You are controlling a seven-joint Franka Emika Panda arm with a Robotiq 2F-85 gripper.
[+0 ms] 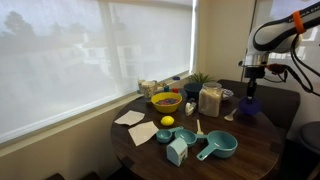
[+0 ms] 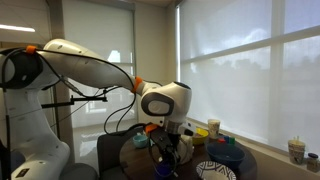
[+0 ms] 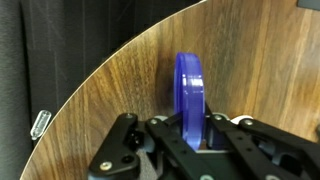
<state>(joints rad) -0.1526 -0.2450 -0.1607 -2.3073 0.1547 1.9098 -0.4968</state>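
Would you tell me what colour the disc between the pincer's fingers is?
The disc is blue, shown best in the wrist view.

White arm [image 2: 80, 62] w/ blk joints, blk cables, orange accents; fingers [image 3: 125, 142] blk.

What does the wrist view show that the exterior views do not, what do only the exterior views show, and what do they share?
Only the wrist view: the blue disc stands on edge between the fingers of the gripper, near the curved rim of the wooden table; whether the fingers press it I cannot tell. Only an exterior view: a yellow bowl, a lemon, teal measuring cups, a potted plant and the window blinds. Shared: the table, the gripper and the blue disc below it.
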